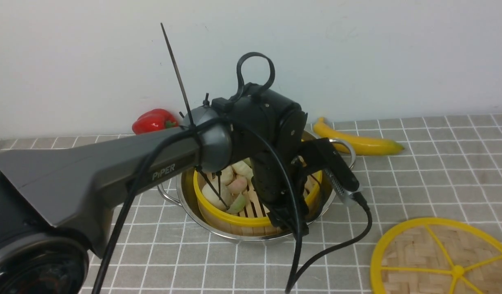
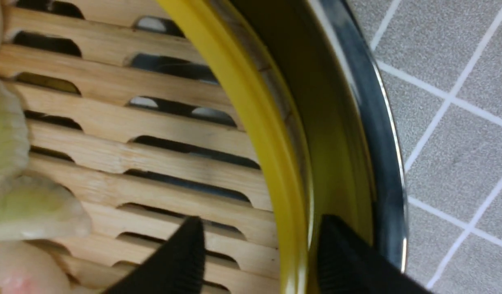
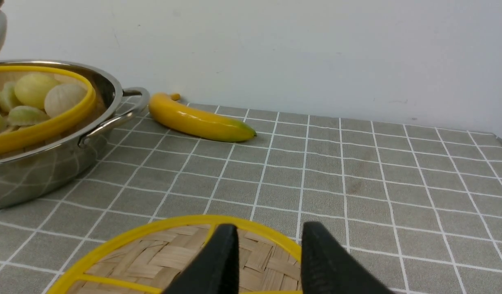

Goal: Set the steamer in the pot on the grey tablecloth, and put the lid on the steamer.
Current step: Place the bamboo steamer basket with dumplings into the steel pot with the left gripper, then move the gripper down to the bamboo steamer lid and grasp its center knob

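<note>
The steamer point(image 1: 234, 219), a bamboo basket with a yellow rim and pale buns point(image 1: 234, 183) inside, sits inside the shiny pot point(image 1: 186, 200) on the grey tablecloth point(image 1: 418, 175). My left gripper point(image 2: 259, 228) is open over the basket's right side. Its two black fingers straddle the yellow rim point(image 2: 251, 106) without touching it, one over the slatted floor point(image 2: 153, 130), one between rim and pot wall point(image 2: 373, 122). The lid point(image 1: 438, 257) lies flat on the cloth at the front right. My right gripper point(image 3: 269, 241) hovers open well above the lid's point(image 3: 173, 253) far edge, holding nothing.
A yellow banana point(image 1: 357, 141) lies behind the pot near the wall, close to the pot's right handle point(image 1: 345, 145). A red pepper point(image 1: 153, 120) sits at the back left. The left arm and its cable hang over the pot.
</note>
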Action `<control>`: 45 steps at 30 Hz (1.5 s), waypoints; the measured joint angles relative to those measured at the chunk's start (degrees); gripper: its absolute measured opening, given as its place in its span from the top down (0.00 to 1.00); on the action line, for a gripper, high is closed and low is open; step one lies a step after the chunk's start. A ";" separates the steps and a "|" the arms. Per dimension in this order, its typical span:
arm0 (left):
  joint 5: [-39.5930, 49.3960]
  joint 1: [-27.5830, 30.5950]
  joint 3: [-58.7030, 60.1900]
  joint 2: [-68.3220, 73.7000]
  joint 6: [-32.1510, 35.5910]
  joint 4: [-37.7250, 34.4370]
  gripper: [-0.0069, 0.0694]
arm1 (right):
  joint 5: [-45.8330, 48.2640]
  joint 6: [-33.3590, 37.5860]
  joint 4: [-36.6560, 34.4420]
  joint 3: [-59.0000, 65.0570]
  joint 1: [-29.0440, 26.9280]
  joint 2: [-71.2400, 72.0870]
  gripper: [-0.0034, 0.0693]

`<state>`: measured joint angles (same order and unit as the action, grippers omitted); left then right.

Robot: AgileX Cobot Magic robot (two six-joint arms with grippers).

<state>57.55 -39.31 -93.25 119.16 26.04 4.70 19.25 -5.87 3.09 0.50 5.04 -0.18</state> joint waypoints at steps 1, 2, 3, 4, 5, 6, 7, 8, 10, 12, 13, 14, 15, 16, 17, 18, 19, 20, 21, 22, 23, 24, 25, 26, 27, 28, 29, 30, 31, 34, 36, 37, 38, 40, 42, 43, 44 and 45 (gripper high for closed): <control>0.08 0.00 -0.05 -0.21 0.00 0.00 0.37 | 0.00 0.00 0.00 0.00 0.00 0.00 0.62; 0.13 0.00 -0.01 -0.47 -0.07 0.00 0.35 | 0.00 0.00 0.00 0.00 0.00 0.00 0.62; 0.38 0.00 -0.01 -0.85 -0.20 0.12 0.33 | 0.00 0.00 0.00 0.00 0.00 0.00 0.62; 0.61 0.00 -0.07 -1.35 -0.40 0.26 0.32 | 0.00 0.00 0.00 0.00 0.00 0.00 0.62; 0.73 0.00 -0.06 -1.99 -0.55 0.26 0.32 | 0.00 0.00 0.00 0.00 0.00 0.00 0.62; 0.90 0.00 -0.14 -2.67 -0.61 0.36 0.32 | 0.00 0.00 0.00 0.00 0.00 0.00 0.62; 1.20 0.00 -0.26 -3.25 -0.66 0.35 0.32 | 0.00 0.00 0.00 0.00 0.00 0.00 0.62; 1.81 0.00 -0.50 -3.89 -0.99 0.40 0.32 | 0.00 0.00 0.00 0.00 0.00 0.00 0.62; 2.83 0.00 -1.23 -5.64 -1.46 0.36 0.33 | 0.00 0.00 0.00 0.00 0.00 0.00 0.62; 4.37 0.00 -2.17 -7.72 -2.18 0.41 0.36 | 0.00 0.00 0.00 0.00 0.00 0.00 0.62; 4.37 0.00 -2.28 -7.93 -2.23 0.41 0.36 | 0.00 0.00 0.00 0.00 0.00 0.00 0.62; 5.59 0.00 -3.33 -9.94 -3.02 0.66 0.39 | 0.00 0.00 0.00 0.00 0.00 0.00 0.62; 6.54 0.00 -4.16 -11.16 -3.66 1.01 0.41 | 0.00 0.00 0.00 0.00 0.00 0.00 0.62; 6.77 0.00 -4.30 -11.40 -3.78 1.09 0.43 | 0.00 0.00 0.00 0.00 0.00 0.00 0.62; 8.64 0.00 -5.59 -13.77 -5.04 2.05 0.48 | 0.00 0.00 0.00 0.00 0.00 0.00 0.62; 9.52 0.00 -6.14 -14.84 -5.62 2.46 0.52 | 0.00 0.00 0.00 0.00 0.00 0.00 0.62; 10.47 0.00 -6.77 -16.24 -6.08 3.00 0.56 | 0.00 0.00 0.00 0.00 0.00 0.00 0.62; 11.06 0.00 -7.22 -17.38 -6.55 3.26 0.60 | 0.00 0.00 0.00 0.00 0.00 0.00 0.62; 11.55 0.00 -7.75 -18.77 -7.35 3.70 0.67 | 0.00 0.00 0.00 0.00 0.00 0.00 0.62; 11.61 0.00 -8.19 -20.18 -7.79 3.86 0.71 | 0.00 0.00 0.00 0.00 0.00 0.00 0.62; 11.67 0.00 -8.45 -21.34 -8.39 3.92 0.76 | 0.00 0.00 0.00 0.00 0.00 0.00 0.62; 11.69 0.00 -8.66 -22.51 -8.83 3.93 0.82 | 0.00 0.00 0.00 0.00 0.00 0.00 0.62; 11.73 0.00 -8.79 -23.94 -9.17 3.98 0.87 | 0.00 0.00 0.00 0.00 0.00 0.00 0.62; 11.75 0.00 -8.86 -25.58 -9.41 4.05 0.91 | 0.00 0.00 0.00 0.00 0.00 0.00 0.62; 11.85 0.00 -8.91 -26.85 -9.48 4.10 0.93 | 0.00 0.00 0.00 0.00 0.00 0.00 0.62; 11.88 0.00 -8.97 -27.99 -9.59 4.28 0.94 | 0.00 0.00 0.00 0.00 0.00 0.00 0.62; 11.90 0.00 -8.97 -28.40 -9.55 4.43 0.94 | 0.00 0.00 0.00 0.00 0.00 0.00 0.62; 11.95 0.00 -9.03 -29.12 -9.60 4.70 0.94 | 0.00 0.00 0.00 0.00 0.00 0.00 0.62; 11.99 0.00 -9.03 -30.25 -9.60 4.91 0.94 | 0.00 0.00 0.00 0.00 0.00 0.00 0.62; 11.99 0.00 -9.03 -31.13 -9.60 4.96 0.94 | 0.00 0.00 0.00 0.00 0.00 0.00 0.62; 12.02 0.00 -9.03 -31.29 -9.60 4.96 0.94 | 0.00 0.00 0.00 0.00 0.00 0.00 0.62; 12.02 0.00 -9.03 -31.29 -9.60 4.96 0.94 | 0.00 0.00 0.00 0.00 0.00 0.00 0.62; 12.02 0.00 -9.03 -31.29 -9.60 4.96 0.94 | 0.00 0.00 0.00 0.00 0.00 0.00 0.62; 12.06 0.11 -9.03 -31.29 -9.60 5.08 0.93 | 0.00 0.00 0.00 0.00 0.00 0.00 0.62; 12.06 0.33 -8.92 -31.87 -9.96 4.22 0.93 | 0.00 0.00 0.00 0.00 0.00 0.00 0.62; 12.06 0.64 -8.44 -32.67 -10.46 3.14 0.93 | 0.00 0.00 0.00 0.00 0.00 0.00 0.62; 12.06 0.80 -8.18 -33.12 -10.69 2.88 0.93 | 0.00 0.00 0.00 0.00 0.00 0.00 0.62; 11.69 1.69 -6.94 -35.31 -11.54 0.64 0.92 | 0.00 0.00 0.00 0.00 0.00 0.00 0.62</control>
<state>69.24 -37.61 -100.19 83.85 14.49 5.34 19.25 -5.87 3.09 0.50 5.04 -0.18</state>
